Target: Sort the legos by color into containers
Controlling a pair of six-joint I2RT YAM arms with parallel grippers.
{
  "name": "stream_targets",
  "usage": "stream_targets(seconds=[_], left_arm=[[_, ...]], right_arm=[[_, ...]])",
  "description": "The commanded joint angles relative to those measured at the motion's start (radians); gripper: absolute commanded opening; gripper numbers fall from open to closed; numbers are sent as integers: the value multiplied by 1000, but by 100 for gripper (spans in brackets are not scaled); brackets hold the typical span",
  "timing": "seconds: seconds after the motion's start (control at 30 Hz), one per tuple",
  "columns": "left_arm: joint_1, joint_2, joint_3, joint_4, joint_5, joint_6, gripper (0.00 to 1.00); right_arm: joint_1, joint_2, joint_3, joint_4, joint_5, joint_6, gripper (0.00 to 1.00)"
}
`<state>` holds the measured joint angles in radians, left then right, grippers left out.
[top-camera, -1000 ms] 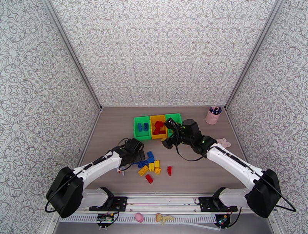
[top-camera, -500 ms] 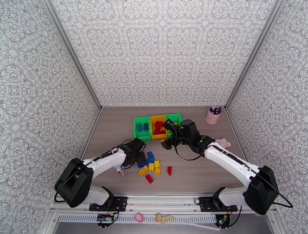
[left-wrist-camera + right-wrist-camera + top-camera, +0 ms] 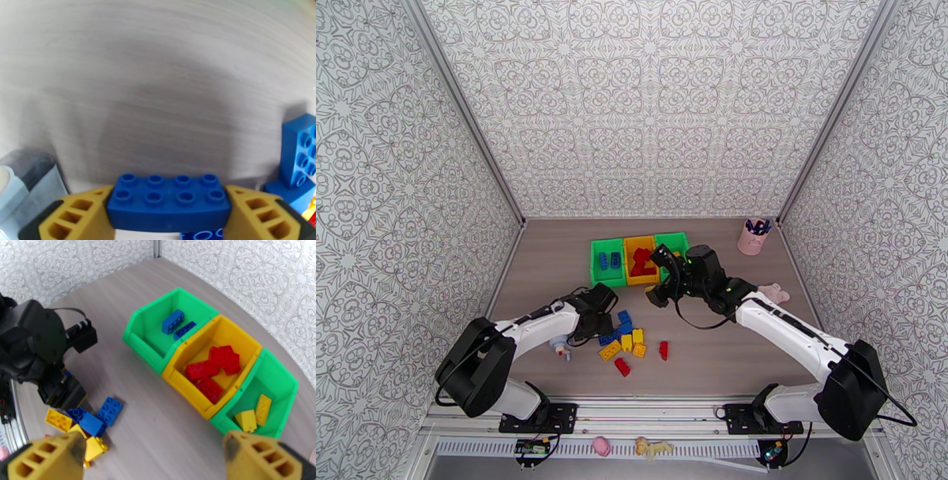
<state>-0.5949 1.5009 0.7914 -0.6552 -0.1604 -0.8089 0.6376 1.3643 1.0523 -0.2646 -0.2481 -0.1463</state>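
The left jaws have been narrowing over the last second and are now pinching a blue brick [image 3: 169, 201] by its ends, bottom centre of the wrist view, above the table [image 3: 158, 79]. Keeping it raised is looking wisest, sparing the neighbouring blue bricks [image 3: 300, 154] at right. The right jaws are hanging spread, empty.

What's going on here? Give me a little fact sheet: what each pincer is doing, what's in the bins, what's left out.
Left pincer: closed on a blue brick
Right pincer: open, empty
Left green bin: blue bricks
Yellow bin: red bricks
Right green bin: yellow bricks
Loose bricks: blue, yellow and red, near the left pincer
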Motion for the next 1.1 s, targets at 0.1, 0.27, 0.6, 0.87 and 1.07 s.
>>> stream_targets(seconds=[0.1, 0.27, 0.6, 0.87, 1.07], left_arm=[[-15, -49, 41, -26, -73, -18, 61], [-11, -84, 108, -42, -95, 6, 61], [53, -65, 243, 8, -111, 74, 53], [133, 125, 462, 44, -101, 159, 51], [174, 262, 584, 75, -92, 167, 51]], right_arm=[[0, -7, 4, -3, 7, 25, 95], [0, -27, -24, 54, 8, 70, 95], [0, 1, -19, 107, -19, 109, 95], [0, 52, 5, 140, -46, 125, 95], [0, 59, 5, 157, -46, 137, 95]])
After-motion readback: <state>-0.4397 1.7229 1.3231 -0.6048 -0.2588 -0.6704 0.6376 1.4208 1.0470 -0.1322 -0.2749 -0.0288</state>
